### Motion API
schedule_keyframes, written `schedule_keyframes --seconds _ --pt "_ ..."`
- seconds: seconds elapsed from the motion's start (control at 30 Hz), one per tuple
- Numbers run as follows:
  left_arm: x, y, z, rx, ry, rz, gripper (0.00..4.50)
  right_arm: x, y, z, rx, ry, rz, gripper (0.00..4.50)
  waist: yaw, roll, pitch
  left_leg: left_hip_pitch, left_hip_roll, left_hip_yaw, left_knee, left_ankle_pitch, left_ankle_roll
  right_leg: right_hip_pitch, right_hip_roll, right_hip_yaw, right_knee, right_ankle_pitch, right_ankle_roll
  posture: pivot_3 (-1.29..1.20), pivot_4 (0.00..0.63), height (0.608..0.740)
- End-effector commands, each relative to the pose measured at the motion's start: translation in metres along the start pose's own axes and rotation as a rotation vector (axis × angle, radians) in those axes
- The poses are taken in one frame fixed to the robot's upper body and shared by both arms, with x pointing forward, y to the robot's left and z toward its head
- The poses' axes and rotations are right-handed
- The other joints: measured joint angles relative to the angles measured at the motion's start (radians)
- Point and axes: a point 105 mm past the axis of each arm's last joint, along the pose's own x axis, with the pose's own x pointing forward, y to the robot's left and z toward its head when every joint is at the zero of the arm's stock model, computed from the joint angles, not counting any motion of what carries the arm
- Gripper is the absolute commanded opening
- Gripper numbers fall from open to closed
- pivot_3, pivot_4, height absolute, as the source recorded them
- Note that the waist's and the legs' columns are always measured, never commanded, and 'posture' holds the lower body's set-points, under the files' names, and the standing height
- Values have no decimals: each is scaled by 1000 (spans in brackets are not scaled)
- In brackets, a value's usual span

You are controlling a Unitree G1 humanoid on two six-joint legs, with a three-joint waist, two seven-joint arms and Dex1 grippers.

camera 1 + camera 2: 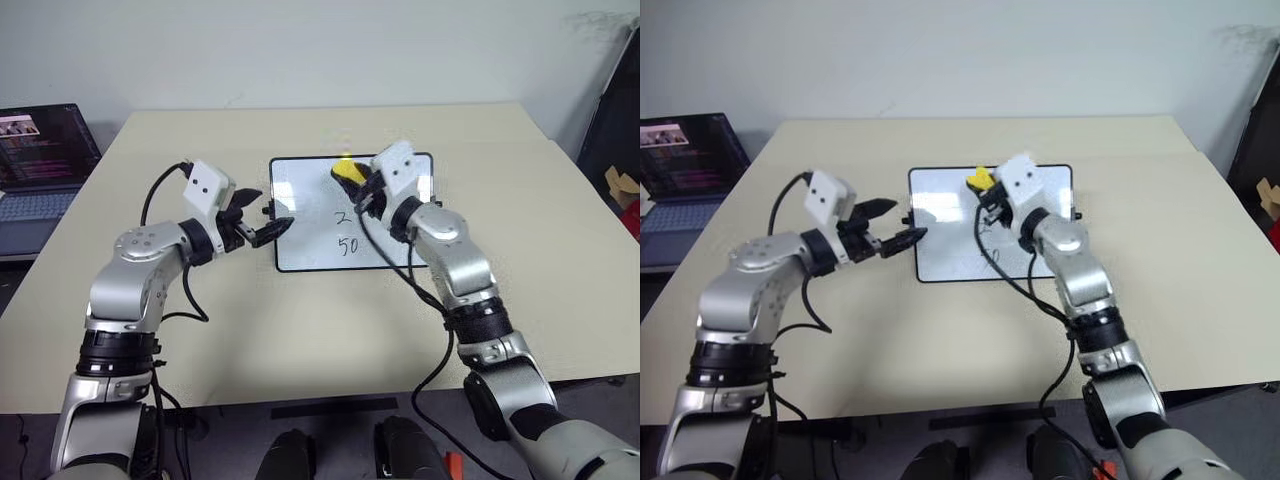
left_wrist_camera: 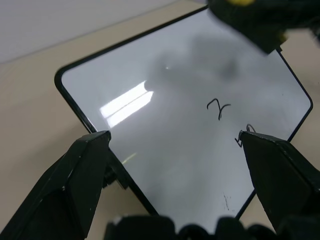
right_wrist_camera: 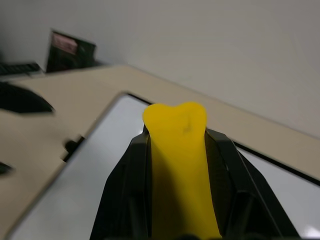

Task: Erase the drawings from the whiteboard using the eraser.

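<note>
Here, the right gripper (image 1: 357, 185) is clamping the eraser (image 1: 347, 171) over the whiteboard (image 1: 300, 250) at frame centre. The left gripper (image 1: 262, 215), fingers spread, is straddling the board's left edge; the drawings (image 1: 346, 232) are showing below the eraser.

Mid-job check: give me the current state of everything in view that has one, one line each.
whiteboard: standing on the table, partly wiped.
drawings: "2" and "50" remain; no "B" legible.
eraser: clamped in the right gripper, over the board's upper part.
right gripper: shut on the eraser.
left gripper: open, at the board's left edge.
laptop: open, screen lit.
</note>
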Motion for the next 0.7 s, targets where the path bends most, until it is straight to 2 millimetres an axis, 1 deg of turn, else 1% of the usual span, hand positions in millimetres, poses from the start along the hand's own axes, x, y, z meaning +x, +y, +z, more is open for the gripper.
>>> schedule_keyframes --seconds 0.03,0.1,0.23,0.3,0.4,0.47,0.5,0.6,0.7 --pt "-9 -13 7 19 -38 -41 4500 -31 13 6 4 7 91 1121 5 0 0 0 0 0 0 0 0 0 0 0 -1 0 0 0 150 740" --pt "-12 -18 0 21 -17 -59 4500 -48 18 -4 -10 60 121 1121 12 0 0 -1 0 0 0 -1 1 0 0 0 -2 0 0 0 150 740" --pt "-17 -24 -18 41 43 -57 4500 -87 28 -29 -133 198 161 1121 19 0 0 0 0 0 0 -1 2 1 0 -1 -1 0 0 0 150 740" --pt "-18 -26 -24 40 58 -52 4500 -97 30 -38 -180 236 163 1121 19 0 0 1 0 1 0 -1 2 1 0 0 0 0 0 0 150 740" --pt "-20 -35 -33 32 77 -70 4500 -111 30 -59 -354 311 174 1121 20 -1 1 2 0 1 1 -1 2 2 0 0 2 0 0 0 150 740" --pt "-20 -38 -35 33 83 -75 4500 -113 30 -66 -440 319 176 1121 20 -1 1 3 -1 1 1 -1 2 2 0 0 2 0 0 0 150 740" --pt "-19 -39 -35 32 80 -73 4500 -110 30 -66 -464 300 164 1121 20 -1 1 3 -1 1 1 -1 2 2 0 0 2 0 0 0 150 740" --pt "-17 -39 -33 37 72 -71 4500 -94 30 -58 -489 220 125 1121 19 -1 1 3 0 1 1 -1 1 2 1 0 3 0 0 0 150 740" --pt "-15 -39 -29 40 63 -77 4500 -72 32 -50 -488 159 115 1121 19 -1 1 3 0 1 1 -1 1 2 1 0 4 0 0 0 150 740"
